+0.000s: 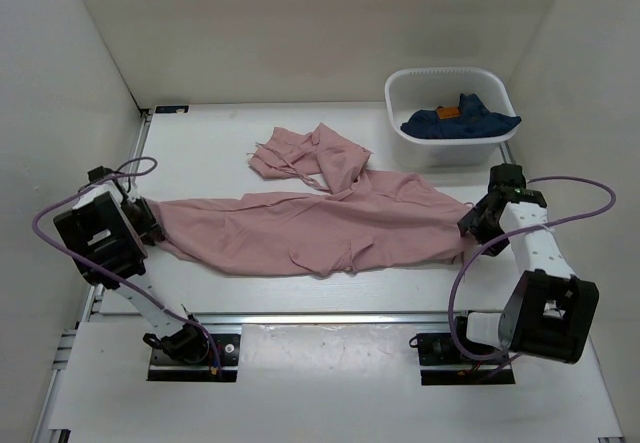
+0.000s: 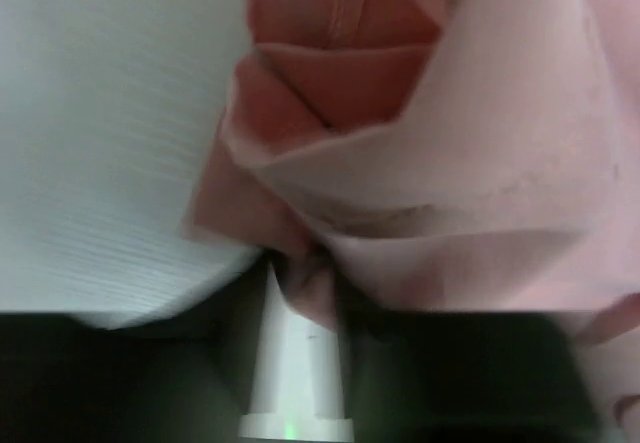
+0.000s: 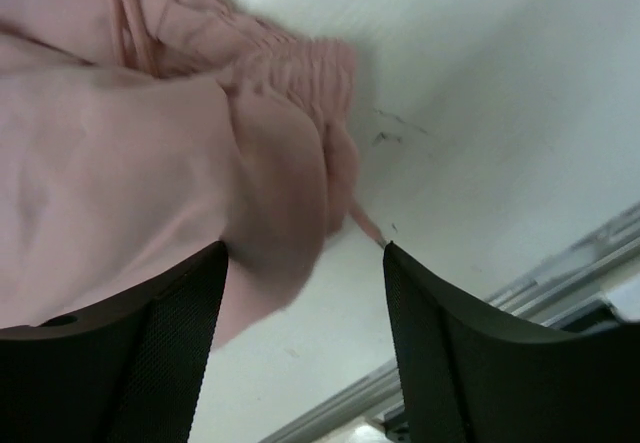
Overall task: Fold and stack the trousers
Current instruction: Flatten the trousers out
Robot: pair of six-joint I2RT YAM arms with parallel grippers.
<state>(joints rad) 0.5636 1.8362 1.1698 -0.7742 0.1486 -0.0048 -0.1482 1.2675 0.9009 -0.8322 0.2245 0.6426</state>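
Observation:
The dusty-pink trousers (image 1: 320,225) lie stretched across the table from left to right, with one leg bunched toward the back (image 1: 310,155). My left gripper (image 1: 150,221) is shut on the left end of the trousers; in the left wrist view the pink cloth (image 2: 420,143) is pinched between the fingers (image 2: 300,293). My right gripper (image 1: 472,235) is open at the right end; in the right wrist view the waist edge (image 3: 260,143) lies between the spread black fingers (image 3: 170,333), with a drawstring (image 3: 365,225) trailing.
A white tub (image 1: 452,115) at the back right holds a dark navy garment (image 1: 460,121) with an orange tag. Walls enclose the table on the left, back and right. A metal rail (image 1: 320,318) runs along the near edge.

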